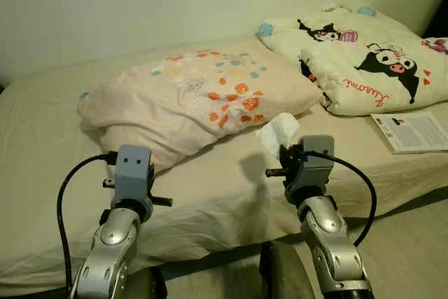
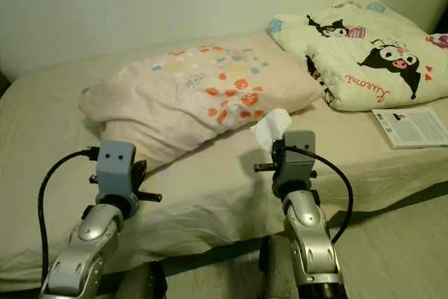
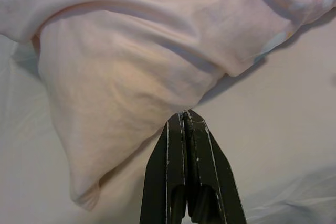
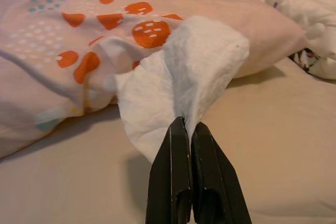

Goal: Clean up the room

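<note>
Right end effector (image 4: 187, 124) clamped on tissue (image 4: 178, 85)

The right gripper (image 4: 187, 124) has its two black fingers pinched together on a crumpled white paper tissue (image 4: 178, 82). Behind the tissue lies a pale pink pillow with orange and teal spots (image 4: 79, 40) on a beige bedsheet (image 4: 273, 145).

bed (image 1: 210, 194): spans the view, wall behind | pillow (image 1: 203, 96): on bed, middle-left | quilt (image 1: 364, 54): on bed, right of pillow, touching it | booklet (image 1: 411, 131): on bed, in front of quilt | tissue (image 4: 178, 87): in front of pillow's right end, pinched by right gripper (image 4: 188, 124) | left gripper (image 3: 185, 116): before pillow's left corner
</note>
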Robot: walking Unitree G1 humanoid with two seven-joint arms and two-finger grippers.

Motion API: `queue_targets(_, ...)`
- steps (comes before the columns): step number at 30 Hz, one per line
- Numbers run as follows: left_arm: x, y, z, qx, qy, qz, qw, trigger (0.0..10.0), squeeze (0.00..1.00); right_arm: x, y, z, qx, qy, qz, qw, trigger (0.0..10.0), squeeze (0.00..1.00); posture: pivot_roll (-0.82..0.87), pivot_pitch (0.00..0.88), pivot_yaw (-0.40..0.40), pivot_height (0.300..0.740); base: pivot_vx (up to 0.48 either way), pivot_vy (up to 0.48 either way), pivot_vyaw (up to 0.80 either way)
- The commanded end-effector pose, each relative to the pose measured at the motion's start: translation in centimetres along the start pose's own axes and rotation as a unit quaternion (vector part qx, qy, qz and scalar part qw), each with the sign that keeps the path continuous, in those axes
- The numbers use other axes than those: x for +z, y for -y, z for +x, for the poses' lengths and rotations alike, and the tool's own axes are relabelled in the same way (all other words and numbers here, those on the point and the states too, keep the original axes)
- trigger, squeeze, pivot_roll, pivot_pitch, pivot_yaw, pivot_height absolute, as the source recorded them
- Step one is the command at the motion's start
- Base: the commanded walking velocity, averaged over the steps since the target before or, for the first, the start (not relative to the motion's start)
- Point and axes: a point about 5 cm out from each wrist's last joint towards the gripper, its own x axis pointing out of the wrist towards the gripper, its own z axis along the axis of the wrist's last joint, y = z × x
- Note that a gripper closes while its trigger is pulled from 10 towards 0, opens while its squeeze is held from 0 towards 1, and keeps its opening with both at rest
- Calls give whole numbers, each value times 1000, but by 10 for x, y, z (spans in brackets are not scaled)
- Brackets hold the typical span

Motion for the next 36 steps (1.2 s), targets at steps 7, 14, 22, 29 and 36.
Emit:
queue_targets(7, -6, -7, -5, 11, 1, -1, 1000, 10000, 0, -14, -4, -8, 0, -39, 5, 999, 10000, 0, -90, 91, 10, 603, 0, 0, 0)
queue_targets(14, -4, -5, -4, 14, 9, -6, 1000, 10000, 0, -11, -6, -5, 20, -42, -6, 999, 10000, 0, -92, 74, -25, 623, 0, 0, 0)
queue_targets(22, -4, -6, -6, 25, 15, -8, 1000, 10000, 0, -8, -8, -1, 35, -46, -7, 998, 10000, 0, -80, 58, -61, 658, 0, 0, 0)
queue_targets(29, -4, -7, -8, 29, 19, -9, 999, 10000, 0, -7, -12, -1, 50, -48, -7, 998, 10000, 0, -77, 49, -71, 693, 0, 0, 0)
queue_targets(36, -4, -7, -8, 29, 21, -9, 999, 10000, 0, -7, -12, -1, 52, -47, -5, 997, 10000, 0, -77, 44, -67, 713, 0, 0, 0)
